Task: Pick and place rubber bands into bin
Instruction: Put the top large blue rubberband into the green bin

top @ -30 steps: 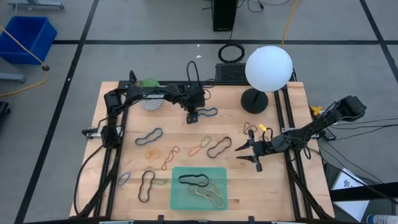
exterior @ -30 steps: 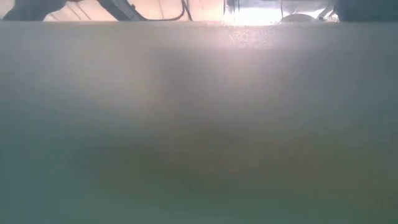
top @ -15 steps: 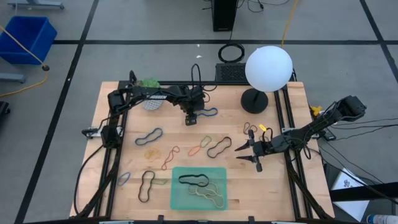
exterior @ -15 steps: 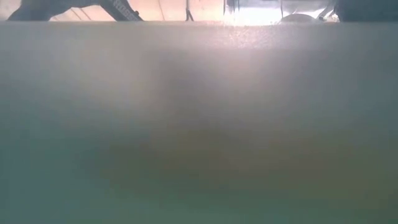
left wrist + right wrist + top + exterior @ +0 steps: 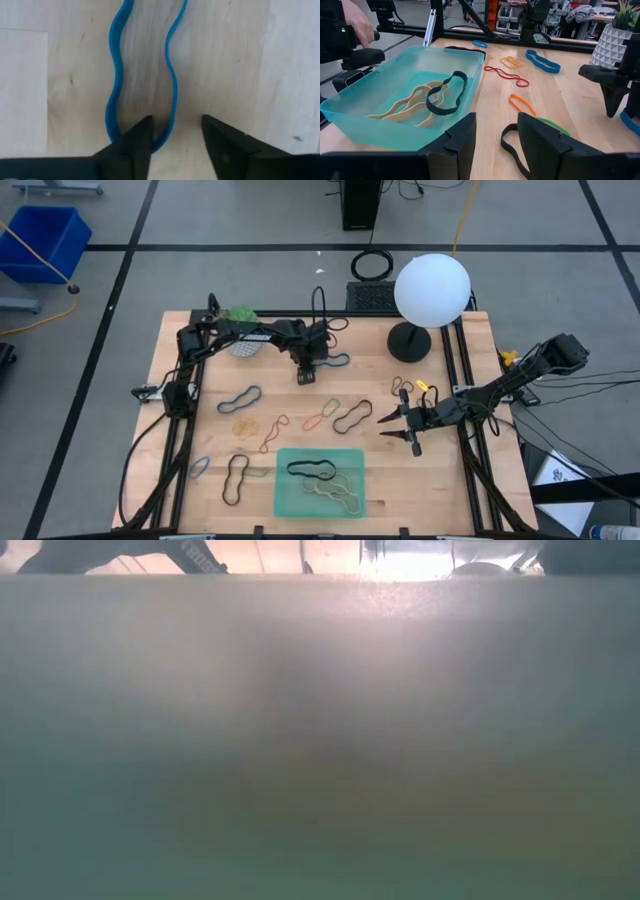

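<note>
So my left hand is down at the far side of the surface, right over the end of a blue rubber band. On the wrist cam the fingers are spread with the band's looped end sitting at one fingertip, nothing pinched, so I'd call it open. The blue band lies flat on the wood.

My right hand is parked over on its own side, fingers apart and empty, just beside a black rubber band.

The green bin sits at the near edge in the middle, with a black band and a couple of tan bands already inside. Loads more bands scattered across the surface: orange, red, yellow. Low cam is just a blur, can't get anything from it
</note>
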`<control>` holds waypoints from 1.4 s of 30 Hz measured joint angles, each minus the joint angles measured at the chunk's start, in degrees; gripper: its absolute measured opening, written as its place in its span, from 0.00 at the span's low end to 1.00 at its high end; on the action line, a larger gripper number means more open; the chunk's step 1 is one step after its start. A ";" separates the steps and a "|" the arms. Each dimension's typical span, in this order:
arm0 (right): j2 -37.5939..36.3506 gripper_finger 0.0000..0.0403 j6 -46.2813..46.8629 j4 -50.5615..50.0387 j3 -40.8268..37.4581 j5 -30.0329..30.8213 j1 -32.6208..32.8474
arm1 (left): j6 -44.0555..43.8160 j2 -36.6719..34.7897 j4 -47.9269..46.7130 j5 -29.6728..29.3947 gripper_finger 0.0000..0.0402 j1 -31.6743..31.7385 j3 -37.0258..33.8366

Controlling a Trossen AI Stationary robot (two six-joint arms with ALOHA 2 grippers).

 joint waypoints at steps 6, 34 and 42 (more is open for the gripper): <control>0.00 0.35 0.00 -0.06 0.00 0.00 0.00 | 0.07 0.00 1.17 -1.84 0.16 -0.08 -0.07; -0.01 0.35 0.01 0.26 0.02 0.00 -0.01 | -1.83 -22.84 -3.96 -6.90 0.01 -5.67 -0.22; 0.00 0.35 0.02 0.37 0.02 0.00 -0.01 | -6.58 -37.96 -3.94 -6.07 0.01 -11.25 -0.15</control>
